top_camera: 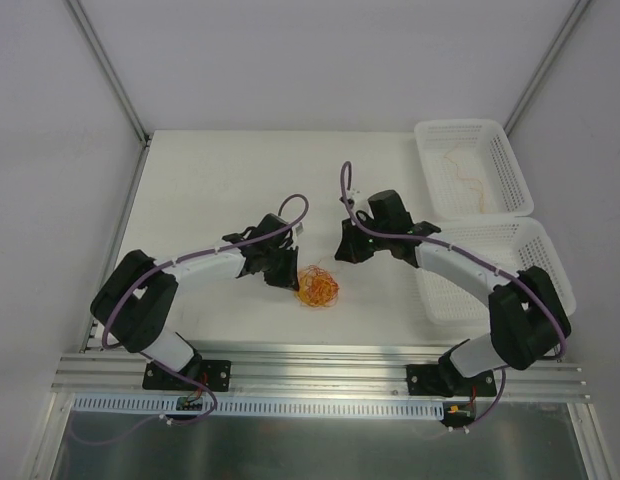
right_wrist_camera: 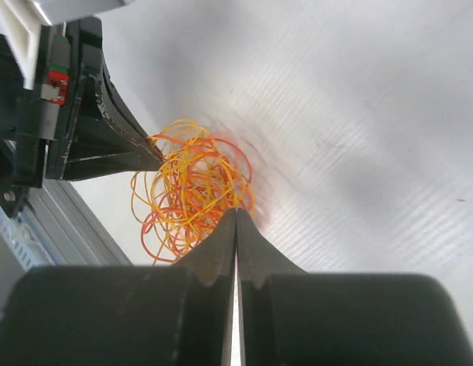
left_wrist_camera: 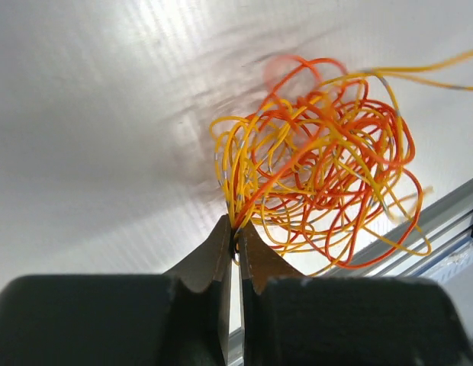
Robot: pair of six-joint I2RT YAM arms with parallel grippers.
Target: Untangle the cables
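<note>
The cables (top_camera: 317, 288) are a loose ball of thin red-orange and yellow-orange wires on the white table. My left gripper (top_camera: 289, 277) is at the ball's left edge. In the left wrist view its jaws (left_wrist_camera: 236, 230) are shut on several yellow and orange strands at the edge of the tangle (left_wrist_camera: 320, 175). My right gripper (top_camera: 340, 256) is a little up and right of the ball. It is shut (right_wrist_camera: 236, 215), with the tangle (right_wrist_camera: 194, 191) just beyond its tips and no strand seen between them. The left gripper (right_wrist_camera: 156, 157) also shows there, touching the tangle.
Two white mesh baskets stand at the right: the far one (top_camera: 430, 150) holds one pale cable (top_camera: 470, 172), and the near one (top_camera: 550, 250) lies partly under my right arm. An aluminium rail (top_camera: 320, 372) runs along the table's near edge.
</note>
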